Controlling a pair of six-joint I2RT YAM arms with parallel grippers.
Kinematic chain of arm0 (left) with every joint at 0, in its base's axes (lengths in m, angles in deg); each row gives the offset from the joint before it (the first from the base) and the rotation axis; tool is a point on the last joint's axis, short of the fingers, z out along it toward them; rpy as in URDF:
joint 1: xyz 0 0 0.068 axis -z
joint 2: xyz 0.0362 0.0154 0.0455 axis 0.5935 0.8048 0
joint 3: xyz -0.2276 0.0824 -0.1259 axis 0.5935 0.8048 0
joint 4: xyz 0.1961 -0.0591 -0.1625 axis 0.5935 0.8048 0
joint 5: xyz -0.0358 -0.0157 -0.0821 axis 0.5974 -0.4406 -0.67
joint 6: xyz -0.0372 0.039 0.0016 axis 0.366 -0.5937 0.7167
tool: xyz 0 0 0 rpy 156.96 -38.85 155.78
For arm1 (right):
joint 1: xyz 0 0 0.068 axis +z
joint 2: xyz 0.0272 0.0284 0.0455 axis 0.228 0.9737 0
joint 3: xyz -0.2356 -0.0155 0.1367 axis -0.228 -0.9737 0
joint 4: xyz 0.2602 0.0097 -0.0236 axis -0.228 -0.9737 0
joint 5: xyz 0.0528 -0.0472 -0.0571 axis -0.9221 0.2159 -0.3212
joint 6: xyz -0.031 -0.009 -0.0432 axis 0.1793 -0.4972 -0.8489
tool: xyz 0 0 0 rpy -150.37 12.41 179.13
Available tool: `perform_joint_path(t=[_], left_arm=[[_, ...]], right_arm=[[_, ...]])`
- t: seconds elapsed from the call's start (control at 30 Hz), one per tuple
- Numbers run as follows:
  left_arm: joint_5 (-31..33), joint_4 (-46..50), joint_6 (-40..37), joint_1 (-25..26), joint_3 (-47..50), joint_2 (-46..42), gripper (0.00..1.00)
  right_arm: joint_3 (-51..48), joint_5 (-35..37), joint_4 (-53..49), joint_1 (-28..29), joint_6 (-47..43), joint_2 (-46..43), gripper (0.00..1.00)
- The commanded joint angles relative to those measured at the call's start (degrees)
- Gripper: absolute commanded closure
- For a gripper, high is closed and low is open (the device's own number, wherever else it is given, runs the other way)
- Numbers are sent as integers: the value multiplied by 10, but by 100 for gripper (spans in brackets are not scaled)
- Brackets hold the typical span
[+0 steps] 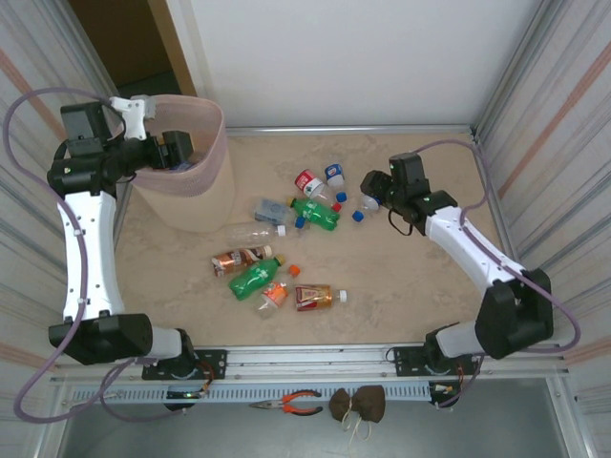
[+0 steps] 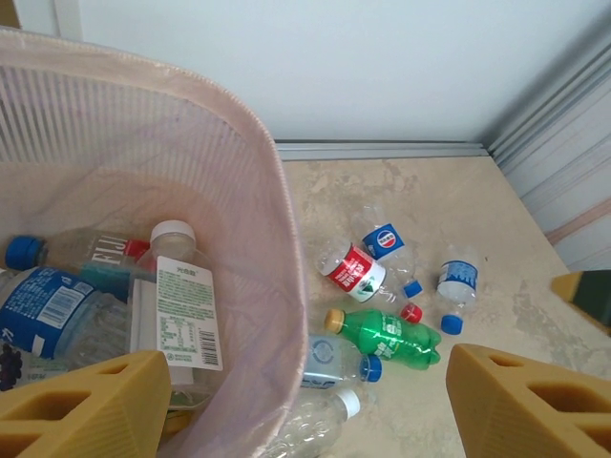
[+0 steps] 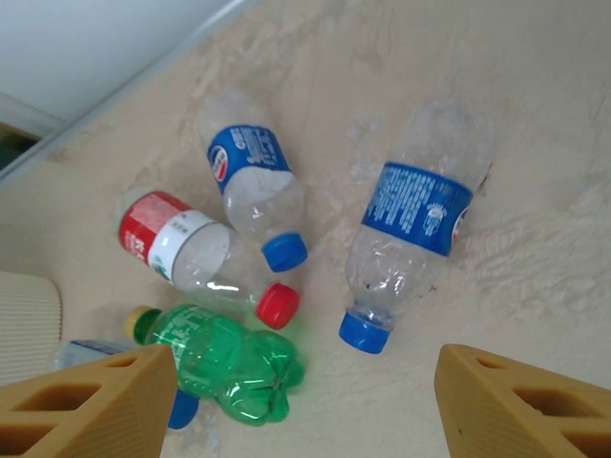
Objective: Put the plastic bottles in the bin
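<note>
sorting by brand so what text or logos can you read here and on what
"FIJI": clear bottle in the bin.
Round red, white and blue emblem, no letters legible: blue-banded bottle outside the bin.
Too blurred to read: white-label bottle, blue-label bottle in the bin, red-label bottle, green bottle.

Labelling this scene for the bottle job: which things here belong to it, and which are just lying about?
Part of the job:
- bin
- bottles on the table
- bottles in the bin

Just lying about:
- pliers
- brown cloth
</note>
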Motion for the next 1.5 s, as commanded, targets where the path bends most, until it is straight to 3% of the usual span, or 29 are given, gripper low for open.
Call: perform_joint_path(t=[0.0,0.23,0.8,1.47], left_arm=[[-25,-17,8,-5,17,-15,23],[-31,-24,11,-5,34,-18,24],[-36,-36,19,-4,52,-22,23],[-44,-37,27,-5,47,-26,24]], right_arm=[[-21,-27,43,-3,62,33,32],[-57,-36,107,-2,134,99,35],[-67,-80,213,-6,189,219,42],[-104,-79,285,-11,211,242,62]])
